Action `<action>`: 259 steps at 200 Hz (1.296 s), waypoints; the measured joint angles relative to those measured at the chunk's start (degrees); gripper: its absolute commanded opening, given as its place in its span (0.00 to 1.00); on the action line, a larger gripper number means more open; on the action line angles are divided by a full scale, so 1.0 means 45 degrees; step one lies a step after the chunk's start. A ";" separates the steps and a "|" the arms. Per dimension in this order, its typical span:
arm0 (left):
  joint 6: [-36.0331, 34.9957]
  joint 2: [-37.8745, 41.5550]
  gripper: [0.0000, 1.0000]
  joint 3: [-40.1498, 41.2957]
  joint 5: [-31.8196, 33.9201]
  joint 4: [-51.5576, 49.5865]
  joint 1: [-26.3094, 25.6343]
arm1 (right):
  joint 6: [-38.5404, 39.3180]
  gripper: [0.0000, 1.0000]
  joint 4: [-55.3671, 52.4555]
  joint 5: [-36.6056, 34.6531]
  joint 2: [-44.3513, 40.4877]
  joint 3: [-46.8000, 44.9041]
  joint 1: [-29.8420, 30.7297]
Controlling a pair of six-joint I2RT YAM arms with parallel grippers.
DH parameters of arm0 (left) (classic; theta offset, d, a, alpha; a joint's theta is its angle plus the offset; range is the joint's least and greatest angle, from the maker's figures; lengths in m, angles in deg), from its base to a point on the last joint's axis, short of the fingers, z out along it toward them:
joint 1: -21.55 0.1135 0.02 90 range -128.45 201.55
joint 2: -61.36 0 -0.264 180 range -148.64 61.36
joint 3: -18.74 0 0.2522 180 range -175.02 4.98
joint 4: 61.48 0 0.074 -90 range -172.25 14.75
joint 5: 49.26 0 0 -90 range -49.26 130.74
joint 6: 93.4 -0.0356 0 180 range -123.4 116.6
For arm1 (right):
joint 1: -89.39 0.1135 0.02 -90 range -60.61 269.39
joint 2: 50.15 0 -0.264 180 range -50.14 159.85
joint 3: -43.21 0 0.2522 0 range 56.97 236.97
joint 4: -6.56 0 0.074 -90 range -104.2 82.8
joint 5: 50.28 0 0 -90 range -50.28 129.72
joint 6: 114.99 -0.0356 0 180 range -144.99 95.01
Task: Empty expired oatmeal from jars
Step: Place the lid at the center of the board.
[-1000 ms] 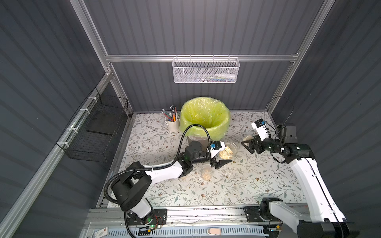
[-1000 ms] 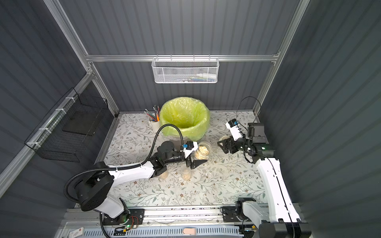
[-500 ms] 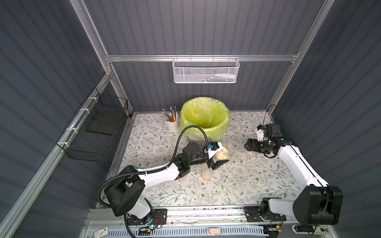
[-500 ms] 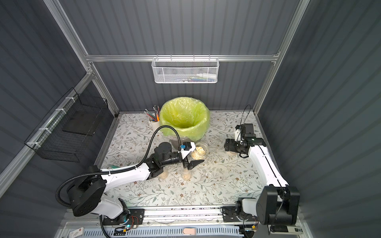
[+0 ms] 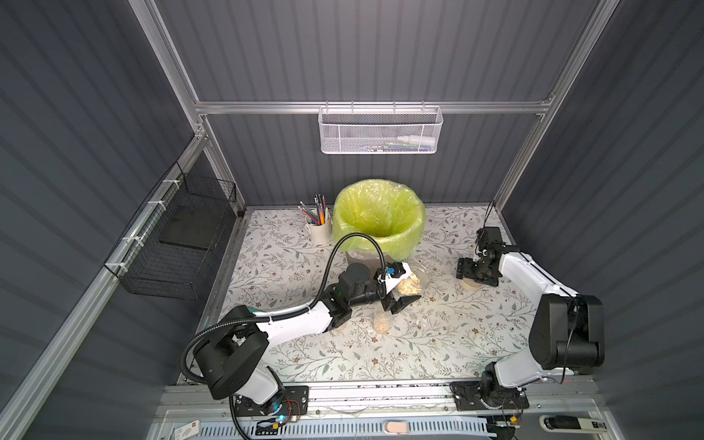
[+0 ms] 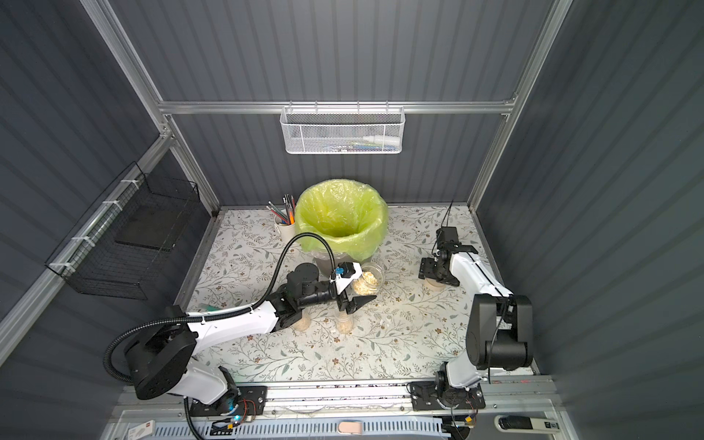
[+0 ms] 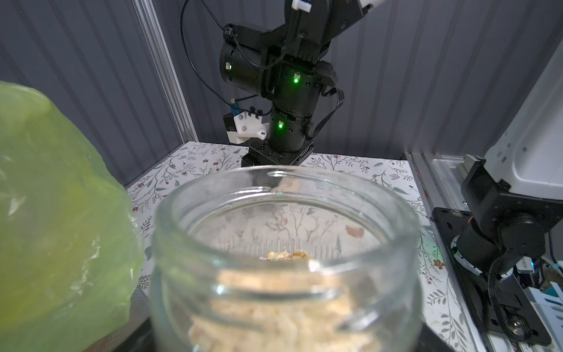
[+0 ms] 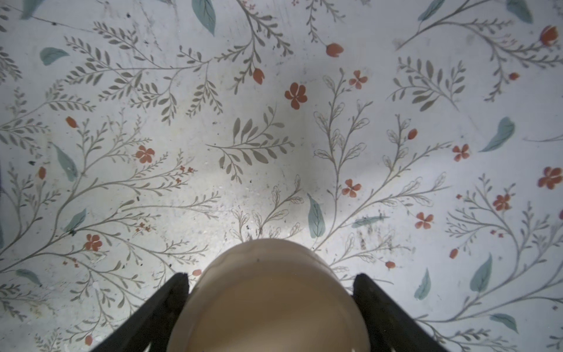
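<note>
The oatmeal (image 7: 274, 317) is a loose heap of pale tan flakes in the lower part of the wide jar (image 7: 286, 219). This jar is squat clear glass with a threaded neck and an uncovered mouth. The left gripper (image 5: 408, 288) has its fingers closed on the jar. One dark finger (image 5: 405, 301) lies along the jar's near side; the opposite finger is hidden under the white camera mount. The jar is just in front of the bin (image 5: 417, 228), close to its yellow-green bag. Whether the jar's base touches the bench (image 5: 438, 343) cannot be told.

A narrow jar (image 6: 344, 324) stands on the near side of the left fingers, with flakes in its base. A second narrow jar (image 6: 303, 324) stands under the left forearm, partly covered by it.

The lid (image 8: 271, 307), a flat beige disc, sits between the fingers (image 8: 170, 301) of the right gripper (image 8: 271, 277). That gripper points straight down, and both fingers meet the disc's edges.

Clearances: bare bench separates the wide jar from the lid. The mug of pencils (image 5: 319, 230) stands beside the bin, towards the left wall. The right gripper works near the bench's right edge.

View differences: the left wrist view shows the jar's thread, the flakes and the right arm (image 7: 289, 91) behind, and a little of the left fingers at the bottom edge. Only the right wrist view shows the fingers meeting the lid. In both top views the gripper body covers most of the disc
</note>
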 measured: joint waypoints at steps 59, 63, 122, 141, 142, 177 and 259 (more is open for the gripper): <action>0.0005 -0.0078 0.03 0.0000 0.0102 0.0024 0.0000 | -0.0228 0.86 0.0602 -0.0243 0.1389 0.0121 -0.0010; 0.0000 -0.0083 0.03 0.0000 0.0102 0.0029 0.0000 | -0.0233 0.86 0.0627 -0.0238 0.1418 0.0121 -0.0010; 0.0005 -0.0369 0.03 -0.0024 0.0107 0.0029 0.0000 | -0.0219 0.87 0.1263 -0.0233 0.1651 -0.0010 -0.0010; 0.0005 -0.0369 0.03 -0.0024 0.0107 0.0039 0.0000 | -0.0223 0.87 0.1360 -0.0228 0.1851 -0.0097 -0.0010; 0.0005 -0.0369 0.03 -0.0024 0.0102 0.0039 0.0000 | -0.0223 0.87 0.1370 -0.0228 0.1860 -0.0107 -0.0010; 0.0005 -0.0369 0.03 -0.0024 0.0102 0.0039 0.0000 | -0.0209 0.89 0.1433 -0.0238 0.1933 -0.0219 -0.0010; 0.0000 -0.0369 0.02 -0.0024 0.0233 0.0015 0.0000 | 0.0019 0.99 0.1443 -0.0180 0.0753 -0.0345 -0.0010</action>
